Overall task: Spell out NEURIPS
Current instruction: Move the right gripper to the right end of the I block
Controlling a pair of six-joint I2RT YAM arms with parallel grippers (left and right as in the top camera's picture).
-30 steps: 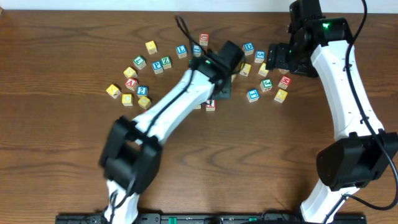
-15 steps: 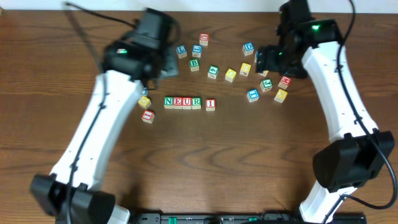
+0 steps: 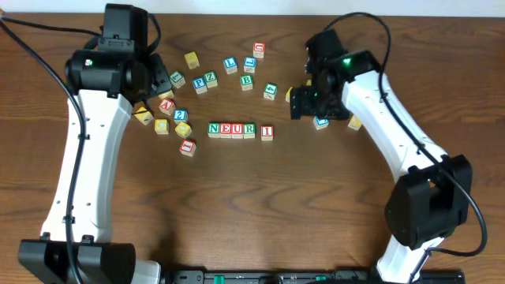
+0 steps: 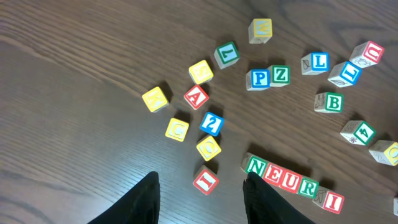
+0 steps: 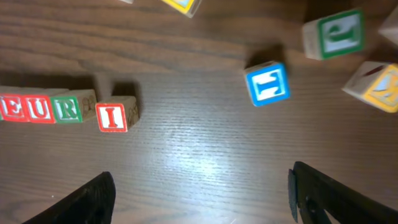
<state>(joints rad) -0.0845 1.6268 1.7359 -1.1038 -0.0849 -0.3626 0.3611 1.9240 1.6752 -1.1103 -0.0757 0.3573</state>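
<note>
Small wooden cubes with pale bare-wood sides and painted letter faces in red, green, blue and yellow. The NEUR row (image 3: 231, 129) sits mid surface (image 3: 260, 205), four cubes touching in a straight line. The I block (image 3: 267, 132) is just beside the R with a small gap, slightly turned. The P block (image 4: 260, 78), blue letter, lies up-left in the loose scatter, touching the green Z block (image 4: 281, 75).

The left pincer (image 4: 202, 202) is part open with nothing between its dark fingers, over the left part of the scatter. The right pincer (image 5: 199, 202) is wide and also empty, over bare wood right of the I block, with a blue block (image 5: 267, 83) near.

Surface is dark brown wood grain with fine streaks and a soft sheen. Both arms (image 3: 87, 158) are white glossy shells with black joints. A pale strip runs past the far edge; the room is otherwise out of view.
</note>
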